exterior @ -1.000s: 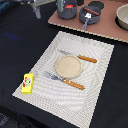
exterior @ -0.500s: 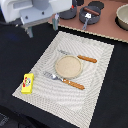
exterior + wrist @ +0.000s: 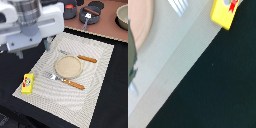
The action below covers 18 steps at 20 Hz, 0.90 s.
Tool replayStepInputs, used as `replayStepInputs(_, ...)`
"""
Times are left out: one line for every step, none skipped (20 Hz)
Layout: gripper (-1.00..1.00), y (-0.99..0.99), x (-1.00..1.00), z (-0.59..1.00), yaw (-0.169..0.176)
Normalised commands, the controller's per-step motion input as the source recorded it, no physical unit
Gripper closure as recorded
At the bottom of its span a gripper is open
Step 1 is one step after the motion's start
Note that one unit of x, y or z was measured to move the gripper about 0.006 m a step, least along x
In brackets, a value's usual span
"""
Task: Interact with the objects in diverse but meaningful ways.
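Note:
The yellow rectangular box [image 3: 28, 83] lies on the placemat near its left edge, at the exterior view's left. It also shows in the wrist view [image 3: 225, 11]. My gripper [image 3: 35, 42] hangs from the big white arm above the placemat's far left corner, clear of the box. Its fingers are blurred, but they are wide open. At the back, the grey saucepan [image 3: 89, 14] holds a brown sausage [image 3: 92, 10] and something white. A red tomato [image 3: 70, 7] sits beside it.
A striped placemat [image 3: 95, 75] carries a round tan plate [image 3: 69, 66], a wooden-handled fork [image 3: 64, 80] and a knife [image 3: 81, 57]. A tan bowl [image 3: 122, 17] stands at the back right. The wrist view shows the plate's rim [image 3: 139, 20], placemat [image 3: 173, 70] and black table [image 3: 218, 95].
The arm has swung in from the exterior view's upper left and now looms over the placemat's far left corner. The objects have not moved.

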Motion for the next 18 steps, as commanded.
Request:
replayStepInputs(-1.0, -0.31, -0.07, -0.62, -0.007)
replayStepInputs(-1.0, -0.27, -0.09, -0.63, -0.011)
replayStepInputs(-1.0, -0.31, -0.17, -0.66, -0.011)
replayStepInputs(-1.0, -0.3, -0.21, -0.67, -0.012)
replayStepInputs(-1.0, -0.27, -0.23, -0.69, -0.013)
replayStepInputs(-1.0, -0.24, -0.25, -0.69, -0.015)
replayStepInputs(-1.0, -0.23, -0.25, -0.66, -0.016)
replayStepInputs(-1.0, -0.25, -0.22, -0.64, -0.016)
replayStepInputs(-1.0, -0.24, -0.2, -0.63, -0.019)
replayStepInputs(-1.0, -0.26, -0.21, -0.61, -0.021)
replayStepInputs(-1.0, -0.27, -0.17, -0.59, -0.023)
replayStepInputs(-1.0, -0.25, -0.15, -0.57, -0.023)
replayStepInputs(-1.0, -0.26, -0.17, -0.55, -0.021)
replayStepInputs(-1.0, -0.26, -0.15, -0.53, -0.021)
replayStepInputs(-1.0, -0.26, -0.15, -0.51, -0.021)
replayStepInputs(-1.0, -0.25, -0.14, -0.47, -0.02)
replayStepInputs(-1.0, -0.26, -0.14, -0.41, -0.018)
replayStepInputs(-1.0, -0.24, -0.09, -0.27, -0.015)
